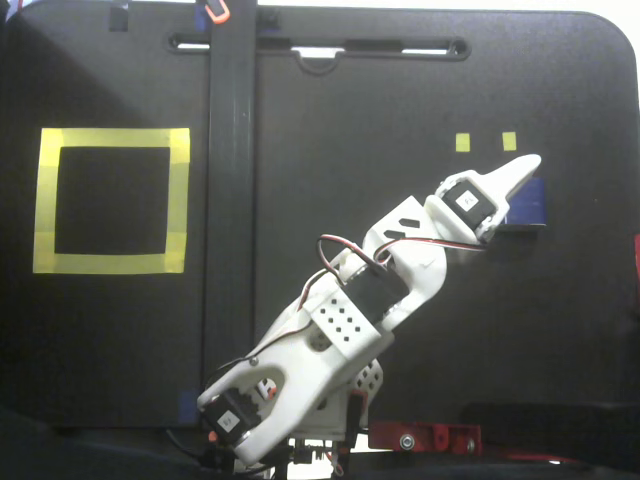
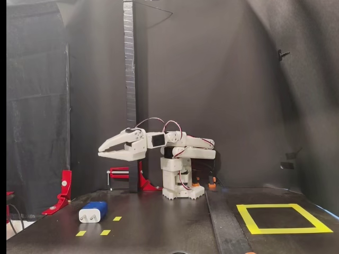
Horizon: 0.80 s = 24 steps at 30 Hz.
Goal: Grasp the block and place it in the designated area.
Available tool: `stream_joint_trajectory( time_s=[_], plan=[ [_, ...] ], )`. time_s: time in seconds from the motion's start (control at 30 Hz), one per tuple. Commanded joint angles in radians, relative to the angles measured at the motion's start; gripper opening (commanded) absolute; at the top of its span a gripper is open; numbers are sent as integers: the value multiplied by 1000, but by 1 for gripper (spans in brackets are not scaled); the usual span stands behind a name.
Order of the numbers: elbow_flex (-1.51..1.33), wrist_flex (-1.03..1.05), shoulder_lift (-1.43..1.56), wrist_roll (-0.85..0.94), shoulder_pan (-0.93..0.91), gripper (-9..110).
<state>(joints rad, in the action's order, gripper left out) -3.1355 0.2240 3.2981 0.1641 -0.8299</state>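
Block [image 2: 93, 211] unobscured only from side

block [image 1: 530, 200] partly hidden under claw [image 1: 525, 165] from above, arm base cut off at bottom edge

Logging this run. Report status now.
Claw shut, empty, high above block. Block on table, untouched, far from yellow square. Nothing in the way.

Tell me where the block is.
The block lies on the black table at lower left in a fixed view, beside small yellow tape squares, below the raised gripper.
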Motion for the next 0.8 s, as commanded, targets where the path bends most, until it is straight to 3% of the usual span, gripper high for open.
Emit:
stream_joint_trajectory(
  time_s=[0.0, 0.2, 0.37, 0.77],
  plan=[
    [-6, -5, 3, 14, 5, 0],
    [49, -60, -115, 31, 23, 0],
    [255, -28, -350, 35, 38, 0],
    [850, 262, -902, 80, 49, 0]
  ],
)
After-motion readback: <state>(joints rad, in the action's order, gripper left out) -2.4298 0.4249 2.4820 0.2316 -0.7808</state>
